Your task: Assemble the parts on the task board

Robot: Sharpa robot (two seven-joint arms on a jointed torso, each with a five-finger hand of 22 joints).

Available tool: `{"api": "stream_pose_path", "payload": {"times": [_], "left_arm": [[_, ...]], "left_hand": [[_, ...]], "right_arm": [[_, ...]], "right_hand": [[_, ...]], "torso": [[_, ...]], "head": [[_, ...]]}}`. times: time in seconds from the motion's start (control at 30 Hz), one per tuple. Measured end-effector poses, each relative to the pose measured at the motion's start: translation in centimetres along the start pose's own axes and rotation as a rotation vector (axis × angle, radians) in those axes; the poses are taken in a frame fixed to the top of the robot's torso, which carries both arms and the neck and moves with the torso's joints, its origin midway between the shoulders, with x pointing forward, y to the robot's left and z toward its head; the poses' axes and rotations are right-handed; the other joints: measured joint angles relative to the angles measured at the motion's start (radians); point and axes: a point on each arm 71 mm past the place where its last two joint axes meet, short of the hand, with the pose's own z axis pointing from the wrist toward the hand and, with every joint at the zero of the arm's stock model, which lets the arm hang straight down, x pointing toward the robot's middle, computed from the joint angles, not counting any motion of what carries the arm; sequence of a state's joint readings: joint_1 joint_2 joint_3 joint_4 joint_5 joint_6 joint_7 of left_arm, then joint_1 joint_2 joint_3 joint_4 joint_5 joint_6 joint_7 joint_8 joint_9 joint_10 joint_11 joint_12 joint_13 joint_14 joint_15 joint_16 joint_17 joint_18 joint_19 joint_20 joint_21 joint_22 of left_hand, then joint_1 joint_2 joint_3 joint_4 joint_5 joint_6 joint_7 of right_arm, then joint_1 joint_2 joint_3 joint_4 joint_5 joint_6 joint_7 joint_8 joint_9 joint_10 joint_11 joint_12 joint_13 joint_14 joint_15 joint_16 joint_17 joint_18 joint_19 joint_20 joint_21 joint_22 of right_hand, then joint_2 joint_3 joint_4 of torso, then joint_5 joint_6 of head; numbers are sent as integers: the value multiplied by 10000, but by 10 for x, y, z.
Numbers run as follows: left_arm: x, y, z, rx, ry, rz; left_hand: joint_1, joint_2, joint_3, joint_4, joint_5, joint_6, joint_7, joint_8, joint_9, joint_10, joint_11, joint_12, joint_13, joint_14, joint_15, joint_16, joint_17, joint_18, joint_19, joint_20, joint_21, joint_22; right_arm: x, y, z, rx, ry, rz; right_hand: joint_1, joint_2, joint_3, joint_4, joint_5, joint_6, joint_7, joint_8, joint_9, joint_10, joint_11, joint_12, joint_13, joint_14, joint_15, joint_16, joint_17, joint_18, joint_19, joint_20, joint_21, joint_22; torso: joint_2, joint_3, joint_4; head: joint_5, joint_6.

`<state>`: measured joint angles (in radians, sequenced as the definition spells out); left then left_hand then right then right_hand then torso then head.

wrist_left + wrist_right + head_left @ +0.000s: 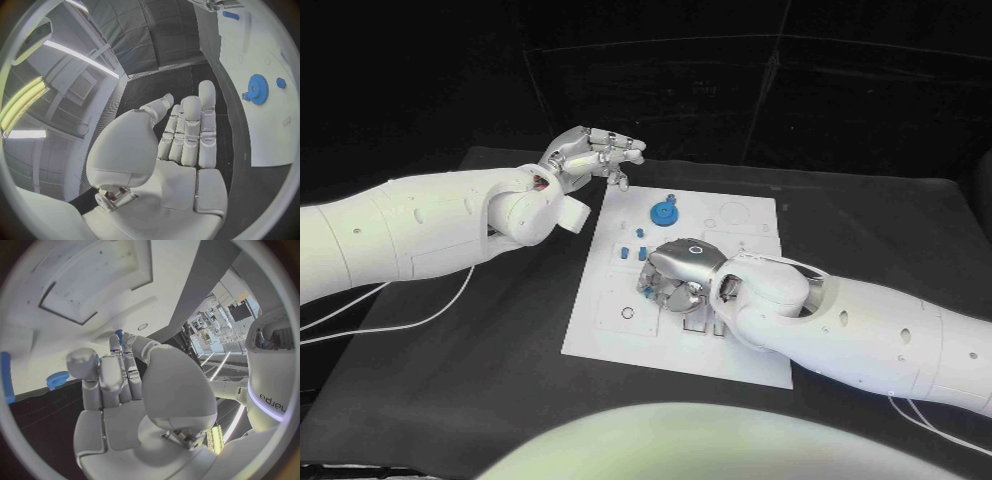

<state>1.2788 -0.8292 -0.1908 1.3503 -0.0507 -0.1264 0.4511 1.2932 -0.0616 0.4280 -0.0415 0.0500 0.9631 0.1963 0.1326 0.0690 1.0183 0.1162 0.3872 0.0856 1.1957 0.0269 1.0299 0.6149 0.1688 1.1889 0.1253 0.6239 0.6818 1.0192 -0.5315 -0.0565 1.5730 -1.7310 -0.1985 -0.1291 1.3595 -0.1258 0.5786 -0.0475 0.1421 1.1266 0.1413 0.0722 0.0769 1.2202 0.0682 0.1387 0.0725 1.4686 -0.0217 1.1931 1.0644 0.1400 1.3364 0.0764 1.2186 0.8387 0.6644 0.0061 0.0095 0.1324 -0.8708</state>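
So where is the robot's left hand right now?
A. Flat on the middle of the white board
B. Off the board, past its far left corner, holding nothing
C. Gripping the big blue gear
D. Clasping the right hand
B. The left hand sits beyond the white board's far left corner with nothing in its fingers, while the blue gear stands untouched on the board.

White task board (747,215) lies flat mid-table, a blue gear (666,212) standing near its far edge.

Right hand (678,278) covers white task board (747,215) centre; blue gear-shaped part (666,212) stands beyond it; black tabletop (473,370) bare on both sides.
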Motion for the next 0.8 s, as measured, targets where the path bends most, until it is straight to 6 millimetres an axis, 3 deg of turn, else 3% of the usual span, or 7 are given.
{"api": "stream_pose_path", "payload": {"times": [0.3,0.53,0.63,0.7,0.77,0.8], "left_arm": [[0,0,0,-15,13,-6],[0,0,0,-35,26,-13],[0,0,0,-44,30,-15],[0,0,0,-48,32,-17],[0,0,0,-51,33,-17],[0,0,0,-53,34,-17]], "left_hand": [[0,0,0,0,0,0,0,0,0,0,0,0,0,0,0,0,0,0,0,0,0,1],[0,0,0,0,0,0,0,0,1,0,0,0,0,0,0,0,1,0,0,0,0,2],[0,0,0,0,0,0,0,0,0,0,0,0,0,0,0,0,1,0,0,0,0,2],[0,0,0,0,0,0,0,0,1,0,0,0,0,0,0,0,1,0,0,0,0,2],[0,0,0,0,0,0,0,0,0,0,0,0,0,0,0,0,2,0,0,0,0,2],[0,0,0,0,0,0,0,0,0,0,0,0,0,0,0,0,2,0,0,0,0,2]], "right_arm": [[2,0,2,77,192,-75],[1,0,2,69,258,-128],[1,-1,2,70,252,-134],[1,-1,2,78,241,-136],[2,-2,2,100,201,-132],[2,-2,1,105,172,-126]], "right_hand": [[-48,20,-14,-14,0,-4,4,-1,-21,-36,36,-47,-14,0,0,0,14,1,0,0,0,0],[-519,-362,-394,17,438,-259,121,-66,-67,-405,142,-251,-50,-6,83,59,-35,0,-227,125,-166,-361],[-629,-473,-652,-11,439,-460,196,-67,-80,-984,268,-440,-55,-191,288,-595,-845,-1,-767,222,-744,-1376],[-626,-470,-818,-31,439,-681,231,-65,-92,-1430,310,-608,-144,-452,330,-1001,-1341,9,-1113,285,-1129,-2000],[-626,-470,-1047,-57,439,-992,215,-65,-110,-1745,372,-497,-76,-791,369,-1456,-1925,249,-1431,349,-1499,-2566],[-626,-470,-1160,-55,439,-1135,227,-65,-110,-1881,389,-451,-55,-923,377,-1620,-2151,237,-1551,366,-1636,-2767]], "torso": [[0,0,-3],[0,0,-3],[-1,0,-3],[-3,0,-3],[-6,-1,-3],[-7,0,-3]], "head": [[-7,1],[-8,-13],[-8,-13],[-14,-13],[-18,-5],[-19,0]]}}
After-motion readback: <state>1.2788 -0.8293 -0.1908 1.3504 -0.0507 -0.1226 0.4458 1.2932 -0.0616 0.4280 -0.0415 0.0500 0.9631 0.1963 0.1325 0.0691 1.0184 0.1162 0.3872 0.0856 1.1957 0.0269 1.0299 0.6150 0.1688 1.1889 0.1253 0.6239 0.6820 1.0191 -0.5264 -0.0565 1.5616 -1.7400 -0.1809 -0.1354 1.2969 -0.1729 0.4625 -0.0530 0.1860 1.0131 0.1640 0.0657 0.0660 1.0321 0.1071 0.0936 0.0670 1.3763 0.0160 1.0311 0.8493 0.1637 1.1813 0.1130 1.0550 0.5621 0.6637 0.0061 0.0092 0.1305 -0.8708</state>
